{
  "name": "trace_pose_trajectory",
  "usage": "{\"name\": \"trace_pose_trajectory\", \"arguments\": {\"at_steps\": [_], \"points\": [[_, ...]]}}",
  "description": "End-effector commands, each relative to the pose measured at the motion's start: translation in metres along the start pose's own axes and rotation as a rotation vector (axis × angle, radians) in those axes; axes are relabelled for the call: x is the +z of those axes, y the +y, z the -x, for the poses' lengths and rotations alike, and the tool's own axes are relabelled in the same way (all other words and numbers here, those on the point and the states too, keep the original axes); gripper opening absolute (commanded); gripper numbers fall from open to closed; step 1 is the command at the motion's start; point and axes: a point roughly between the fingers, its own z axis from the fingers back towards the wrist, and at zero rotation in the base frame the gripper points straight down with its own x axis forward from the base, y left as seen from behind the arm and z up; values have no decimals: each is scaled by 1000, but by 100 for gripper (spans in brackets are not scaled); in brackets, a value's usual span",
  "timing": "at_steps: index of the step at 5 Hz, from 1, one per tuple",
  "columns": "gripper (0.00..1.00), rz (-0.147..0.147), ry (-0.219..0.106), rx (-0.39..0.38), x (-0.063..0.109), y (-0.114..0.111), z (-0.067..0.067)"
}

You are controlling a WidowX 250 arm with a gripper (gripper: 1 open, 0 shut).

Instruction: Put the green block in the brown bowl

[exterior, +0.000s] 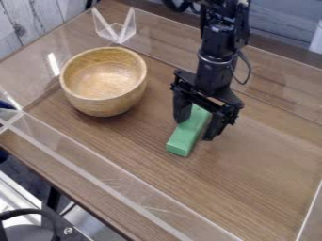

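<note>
camera view shows the grasp step in hand: the end effector (204,117) stands wide, straddling the far end of the green block (189,135) lying mid-counter, so next it likely must close, lift, and carry toward the brown bowl (104,80) near the counter's left edge.

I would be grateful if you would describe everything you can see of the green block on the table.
The green block is a bright green, plain rectangular bar with flat faces, looking like painted wood or plastic. It lies flat on the wooden table, to the right of the brown bowl and apart from it. Its far end sits between the open black fingers of the gripper, which points down over it; its near end is uncovered. Whether the fingers touch it is unclear.
</note>
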Motion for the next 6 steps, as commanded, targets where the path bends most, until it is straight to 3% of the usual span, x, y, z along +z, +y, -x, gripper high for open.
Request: {"name": "trace_pose_trajectory", "arguments": {"at_steps": [1, 6], "points": [[100, 19, 35, -31, -23, -4, -2], [100, 41, 81, -52, -31, -9, 1]]}}
